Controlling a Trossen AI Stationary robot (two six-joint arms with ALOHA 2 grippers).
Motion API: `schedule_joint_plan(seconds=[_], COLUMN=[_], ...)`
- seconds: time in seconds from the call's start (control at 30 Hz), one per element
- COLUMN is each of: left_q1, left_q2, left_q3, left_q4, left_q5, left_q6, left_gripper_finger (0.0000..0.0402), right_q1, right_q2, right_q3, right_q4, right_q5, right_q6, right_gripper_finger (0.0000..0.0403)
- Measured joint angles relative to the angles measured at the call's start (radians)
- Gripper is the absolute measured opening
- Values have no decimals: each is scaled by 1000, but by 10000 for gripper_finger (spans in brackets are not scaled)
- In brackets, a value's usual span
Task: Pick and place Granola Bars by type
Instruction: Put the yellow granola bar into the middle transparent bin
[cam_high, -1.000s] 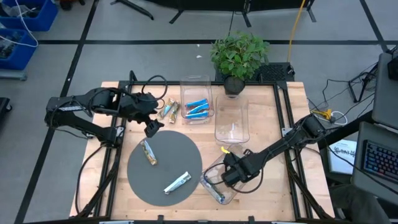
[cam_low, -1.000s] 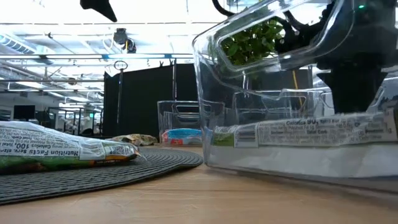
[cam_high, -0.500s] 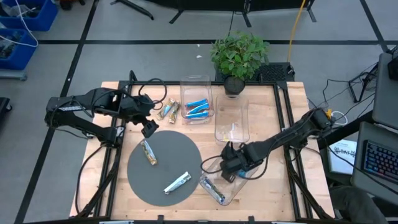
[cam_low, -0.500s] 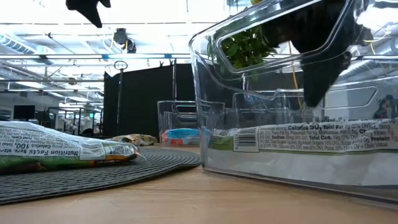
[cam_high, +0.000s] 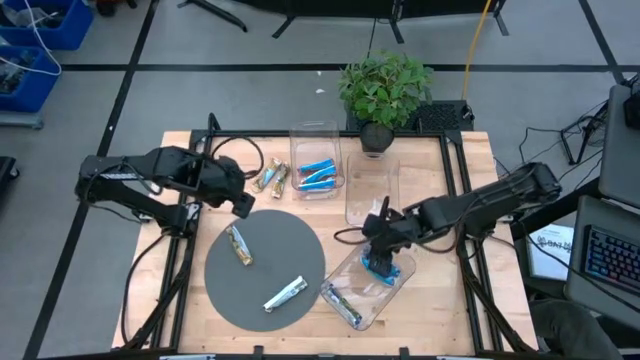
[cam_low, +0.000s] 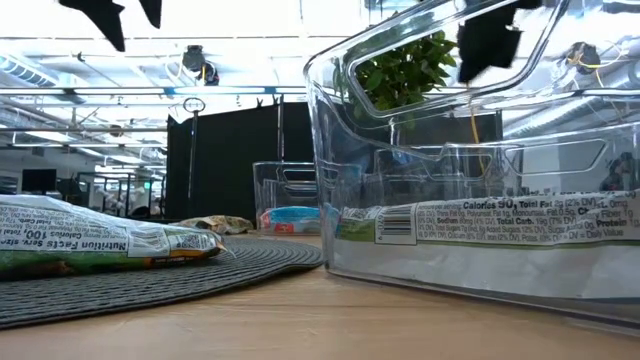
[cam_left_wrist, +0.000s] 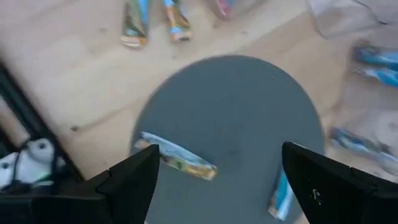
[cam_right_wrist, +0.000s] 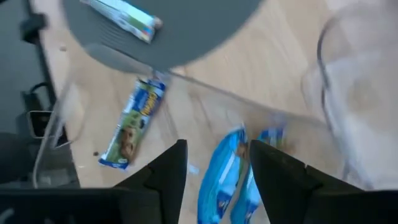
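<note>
Granola bars lie scattered over a wooden table (cam_high: 430, 160). Two rest on a round grey mat (cam_high: 265, 268): a tan one (cam_high: 238, 244) and a silvery-white one (cam_high: 284, 293). Two more tan bars (cam_high: 272, 177) sit on bare wood just beside a clear bin (cam_high: 316, 158) holding blue bars (cam_high: 318, 173). A second clear bin (cam_high: 373, 195) stands beside it. A third, tilted clear bin (cam_high: 368, 288) near the front edge holds a green-and-white bar (cam_high: 343, 306) and two blue bars (cam_high: 383, 267). The right gripper (cam_high: 381, 243) hovers above those blue bars, fingers parted, holding nothing. The left gripper (cam_high: 240, 203) hangs above the mat's far edge, wide open and empty. A potted plant (cam_high: 385, 92) stands at the table's far edge.
</note>
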Motion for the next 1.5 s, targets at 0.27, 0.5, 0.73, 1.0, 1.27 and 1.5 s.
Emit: schedule_joint_plan(seconds=[0.27, 0.5, 0.73, 1.0, 1.27, 1.5], left_q1=[35, 195, 348, 480, 568, 645], left_q2=[94, 247, 353, 348, 346, 347], left_q3=[0, 0, -21, -197, -425, -540], left_q4=[47, 47, 184, 352, 515, 663], left_q5=[-216, -267, -276, -255, -200, -111], left_q6=[285, 494, 710, 813, 905, 995], left_gripper_finger=[337, 337, 337, 337, 337, 337], right_q1=[-57, -94, -133, -143, -143, -142], right_q2=[-72, -117, -136, -136, -136, -136], right_q3=[1, 1, 1, 1, 1, 1], right_q4=[127, 153, 156, 227, 267, 266], right_q5=[2, 1, 2, 2, 0, -1], right_q6=[-246, -364, -434, -440, -424, -376], right_gripper_finger=[169, 169, 169, 169, 169, 169])
